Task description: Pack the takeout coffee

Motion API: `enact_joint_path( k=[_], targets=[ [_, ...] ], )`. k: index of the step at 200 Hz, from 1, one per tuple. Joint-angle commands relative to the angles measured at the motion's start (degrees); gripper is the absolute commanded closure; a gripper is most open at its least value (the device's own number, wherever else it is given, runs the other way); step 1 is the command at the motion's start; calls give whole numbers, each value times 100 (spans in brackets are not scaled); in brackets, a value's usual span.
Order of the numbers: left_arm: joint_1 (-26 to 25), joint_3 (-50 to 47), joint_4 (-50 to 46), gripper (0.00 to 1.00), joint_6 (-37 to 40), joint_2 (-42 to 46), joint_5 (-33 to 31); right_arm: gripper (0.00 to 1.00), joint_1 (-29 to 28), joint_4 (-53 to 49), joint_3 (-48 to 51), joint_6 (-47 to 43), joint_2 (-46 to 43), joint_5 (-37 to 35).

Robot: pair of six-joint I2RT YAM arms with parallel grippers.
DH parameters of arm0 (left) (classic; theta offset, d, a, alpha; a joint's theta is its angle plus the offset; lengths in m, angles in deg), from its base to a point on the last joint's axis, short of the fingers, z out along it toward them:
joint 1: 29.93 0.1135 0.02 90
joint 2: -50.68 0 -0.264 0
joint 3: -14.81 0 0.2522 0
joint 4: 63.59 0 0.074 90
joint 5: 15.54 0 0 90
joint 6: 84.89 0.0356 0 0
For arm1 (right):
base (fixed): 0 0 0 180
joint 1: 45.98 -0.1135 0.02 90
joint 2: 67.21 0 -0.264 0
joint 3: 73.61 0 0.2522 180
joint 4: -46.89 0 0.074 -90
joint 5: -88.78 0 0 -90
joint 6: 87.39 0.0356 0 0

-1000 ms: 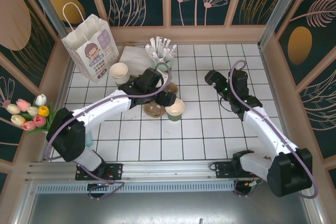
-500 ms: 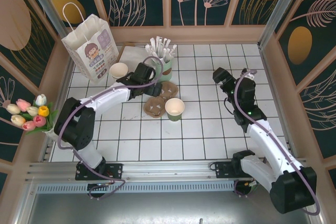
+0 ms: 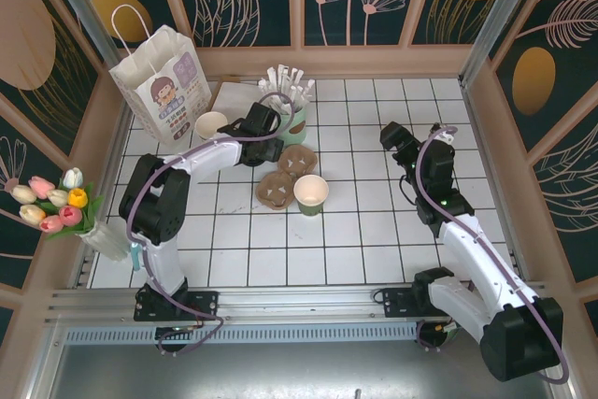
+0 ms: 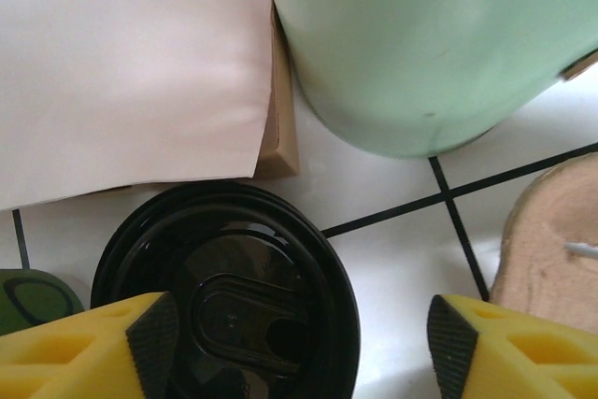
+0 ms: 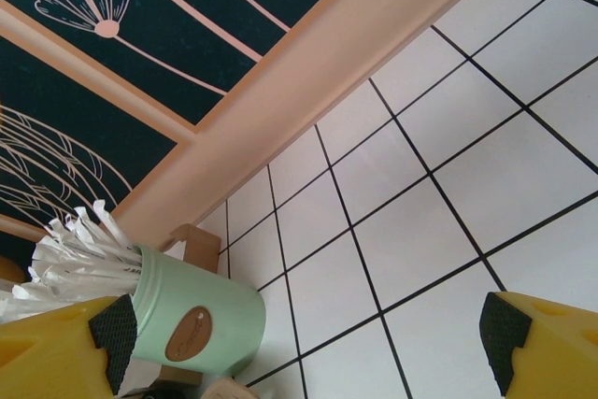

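Just beside the pale-green straw holder, the left gripper hangs spread over a black lid; the right gripper, well apart, is also spread.

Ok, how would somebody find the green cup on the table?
Look at the middle of the white tiled table, just right of the nearer brown pulp tray. The green cup stands there upright and open, cream inside. It is darker than the pale-green straw holder behind it and holds no straws.
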Motion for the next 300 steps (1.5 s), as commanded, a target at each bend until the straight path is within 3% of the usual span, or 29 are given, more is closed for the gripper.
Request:
enact_joint_path(
  k=[1, 76, 167, 231, 300],
  targets=[
    [-8, 124, -183, 33, 49, -106, -197, 4, 35, 202, -9, -117, -99, -84],
    [-7, -169, 7, 58, -6, -225, -227, 5, 30, 228, -33, -110, -103, -15],
    [-7, -248, 148, 59, 40, -378, -473, 5, 31, 184, -149, -92, -135, 47],
    [-8, -311, 196, 79, -33, -35, -372, 5, 31, 140, -150, -89, -186, -9],
    [-7, -216, 47, 90, -32, 332, -359, 5, 32, 184, -106, -21, -183, 12]
  ],
)
